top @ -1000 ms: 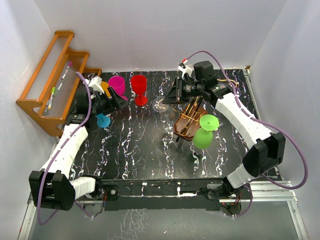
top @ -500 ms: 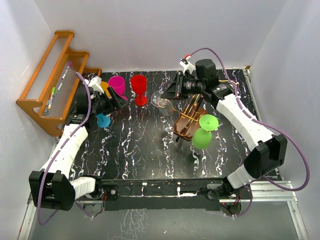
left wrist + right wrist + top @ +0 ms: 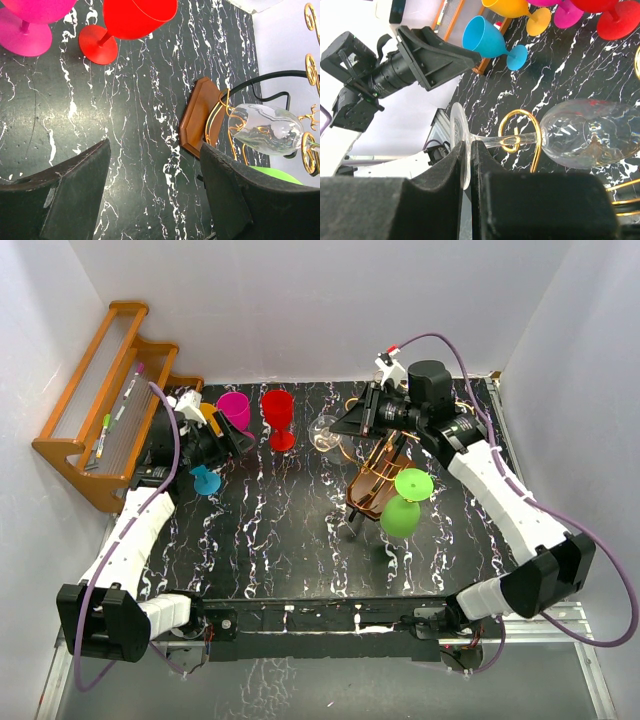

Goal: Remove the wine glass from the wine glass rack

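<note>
While the right gripper (image 3: 468, 152) pinched the foot of the clear wine glass (image 3: 590, 132), its stem lay sideways through a gold loop of the wine glass rack (image 3: 519, 131): thin, brittle, slick, so the foot looked the safest hold. A green glass (image 3: 400, 517) hung close; left gripper (image 3: 155, 190) gaped, idle.

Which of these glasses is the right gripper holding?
The clear wine glass, its foot pinched in the right gripper. It is the only transparent one; the others are coloured and ungripped.

No legible text or labels anywhere.
</note>
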Motion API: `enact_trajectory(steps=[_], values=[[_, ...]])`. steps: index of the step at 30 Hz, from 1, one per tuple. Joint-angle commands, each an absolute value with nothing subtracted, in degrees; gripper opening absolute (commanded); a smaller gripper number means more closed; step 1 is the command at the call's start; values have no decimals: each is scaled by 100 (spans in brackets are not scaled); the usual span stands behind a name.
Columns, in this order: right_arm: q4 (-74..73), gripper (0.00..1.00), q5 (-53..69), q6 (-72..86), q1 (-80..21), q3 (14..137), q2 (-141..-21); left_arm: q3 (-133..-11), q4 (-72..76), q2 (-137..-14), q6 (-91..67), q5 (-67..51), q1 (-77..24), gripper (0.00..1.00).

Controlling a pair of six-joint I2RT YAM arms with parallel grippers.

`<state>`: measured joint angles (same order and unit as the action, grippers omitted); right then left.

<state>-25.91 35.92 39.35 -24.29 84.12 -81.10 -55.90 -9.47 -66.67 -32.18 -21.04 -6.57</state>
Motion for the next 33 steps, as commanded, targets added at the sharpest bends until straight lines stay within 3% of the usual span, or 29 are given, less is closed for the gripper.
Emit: enact_trajectory(steps=[1, 13, 17, 24, 33], values=[[-2179, 8, 3681, 3873, -2368, 8264, -7646, -5890, -1024, -6545, -3226, -2223, -672, 69], [-2608, 8, 5762, 3165, -2443, 7729, -7234, -6495, -1591, -6566, -3100, -2186, -677, 70], [-3115, 8, 6055, 2396, -3150, 7852, -7315, -6806, -2031, -6586, -3074, -1987, -677, 70], [-3171, 8, 4319, 1115, -4722, 8050, -7174, -8020, -3291, -6756, -2981, -1191, -677, 70], [-2128, 8, 1767, -1358, -6748, 6446, -6553, -8694, -3853, -6727, -2961, -1164, -677, 71]])
